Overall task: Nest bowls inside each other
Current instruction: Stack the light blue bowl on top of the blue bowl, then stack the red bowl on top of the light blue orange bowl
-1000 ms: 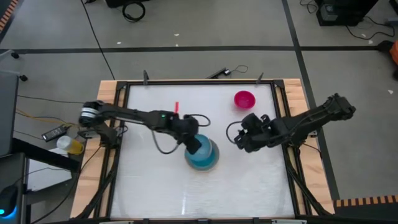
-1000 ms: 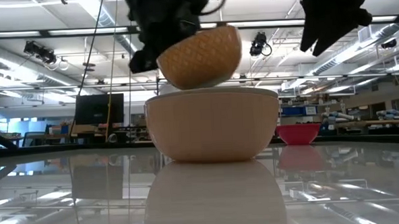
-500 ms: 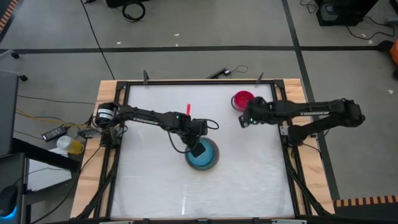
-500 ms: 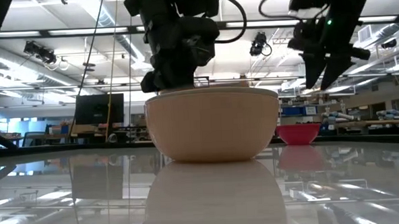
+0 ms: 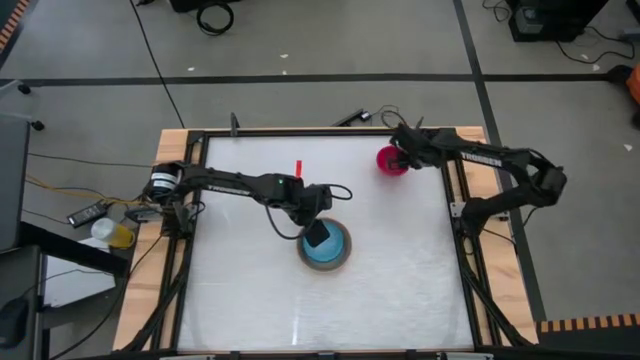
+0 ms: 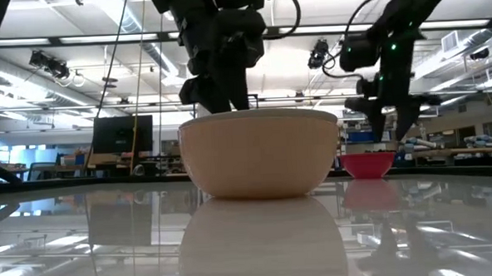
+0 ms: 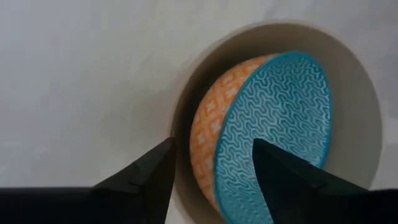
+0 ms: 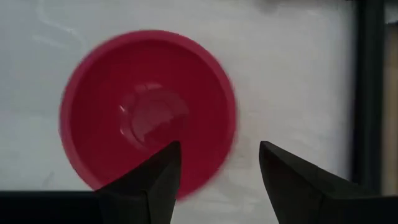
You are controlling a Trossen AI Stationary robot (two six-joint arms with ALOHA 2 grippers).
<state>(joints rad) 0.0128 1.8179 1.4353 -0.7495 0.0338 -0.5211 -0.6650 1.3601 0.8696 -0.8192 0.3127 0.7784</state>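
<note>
A cream bowl [image 5: 342,262] [image 6: 263,154] stands on its base near the table's middle. Inside it lies a bowl with an orange patterned outside [image 7: 208,134] and a teal patterned inside [image 7: 273,118], tipped on its side against the cream wall. My left gripper [image 5: 316,236] [image 7: 211,168] hangs open just above them, one finger on each side of the orange bowl's rim. A small red bowl [image 5: 388,161] [image 8: 146,115] sits at the far right. My right gripper [image 5: 400,155] [image 8: 217,168] hovers open over the red bowl's edge.
A black frame rail [image 8: 367,93] and a wooden border [image 5: 470,150] run close behind the red bowl. The near half of the white table [image 5: 330,310] shows bare. Cables lie beyond the far edge [image 5: 360,116].
My left gripper has sunk with the orange bowl into the cream bowl, then opened and let go; the bowl now lies tipped inside. My right gripper has swung from the table's middle toward the far right, turning and sinking, and now hangs over the red bowl.
</note>
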